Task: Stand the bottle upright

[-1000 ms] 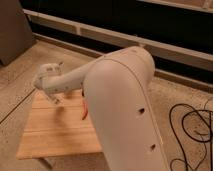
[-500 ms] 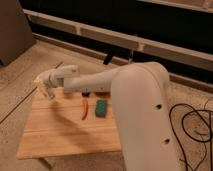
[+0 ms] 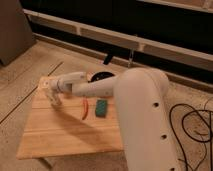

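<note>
Hovering over the wooden table's [image 3: 55, 135] far-left corner, the pincer [image 3: 54, 97] has an unreadable finger state.

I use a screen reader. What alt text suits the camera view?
A white robot arm reaches left over a wooden table, its gripper near the table's far-left corner. A red chili-shaped item and a green block lie mid-table.

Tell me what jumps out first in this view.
The big white rounded robot arm fills the lower right, reaching left across the light slatted wooden table. Its hand hangs over the table's far left corner. Mid-table lie a thin red chili-shaped item and a small green block, side by side, apart.
</note>
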You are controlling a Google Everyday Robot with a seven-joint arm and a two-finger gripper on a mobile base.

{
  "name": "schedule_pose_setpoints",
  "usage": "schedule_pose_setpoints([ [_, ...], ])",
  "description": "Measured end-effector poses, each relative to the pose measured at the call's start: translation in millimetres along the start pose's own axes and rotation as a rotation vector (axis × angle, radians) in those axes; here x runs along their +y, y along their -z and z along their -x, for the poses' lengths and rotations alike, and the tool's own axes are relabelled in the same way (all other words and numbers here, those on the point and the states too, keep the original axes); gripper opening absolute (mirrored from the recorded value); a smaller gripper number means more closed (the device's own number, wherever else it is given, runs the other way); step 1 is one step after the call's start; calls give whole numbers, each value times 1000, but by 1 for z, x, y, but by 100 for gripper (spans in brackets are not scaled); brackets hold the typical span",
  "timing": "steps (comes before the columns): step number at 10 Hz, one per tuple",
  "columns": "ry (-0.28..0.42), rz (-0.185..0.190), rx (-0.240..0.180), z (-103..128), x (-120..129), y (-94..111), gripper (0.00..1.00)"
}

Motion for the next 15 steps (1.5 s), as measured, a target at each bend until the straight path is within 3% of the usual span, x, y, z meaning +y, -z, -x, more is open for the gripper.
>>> schedule_pose_setpoints([
  [7,-30,23,61,-18,0,-2,72],
  [8,-32,24,66,-19,0,-1,78],
  [11,-36,33,91,-29,2,0,80],
  [15,-34,24,94,-23,-4,-2,80],
])
